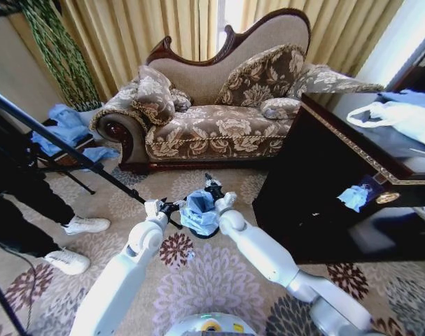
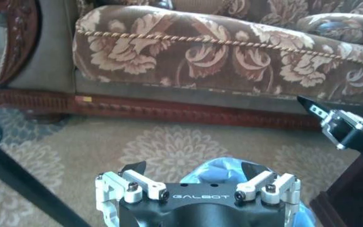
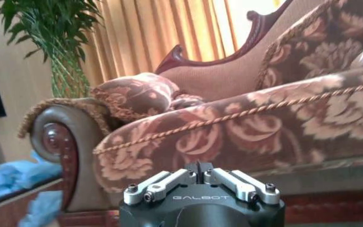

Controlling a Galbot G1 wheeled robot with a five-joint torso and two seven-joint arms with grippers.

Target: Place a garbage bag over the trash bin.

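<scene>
Black and white, the left tool (image 2: pixel 195 176) hangs just above the bin with its two fingers (image 2: pixel 134 170) spread wide, gripping nothing; blue plastic shows between them. The right tool (image 3: pixel 198 170) has its fingers pressed together with nothing between them, and it points at the floral brown sofa (image 3: pixel 251 127). From the head view, the left tool (image 1: pixel 169 207) sits at the bin's left side and the right tool (image 1: pixel 213 189) at its far rim, both close to the plastic. The thin, crinkly, translucent light-blue garbage bag (image 1: pixel 200 210) lies bunched over the top of the small glossy black trash bin (image 1: pixel 206 233), which peeks out only at the bottom edge. Bin and bag stand on the patterned carpet (image 1: pixel 219 280) in front of the sofa, beside a dark wooden cabinet (image 1: pixel 317 189).
</scene>
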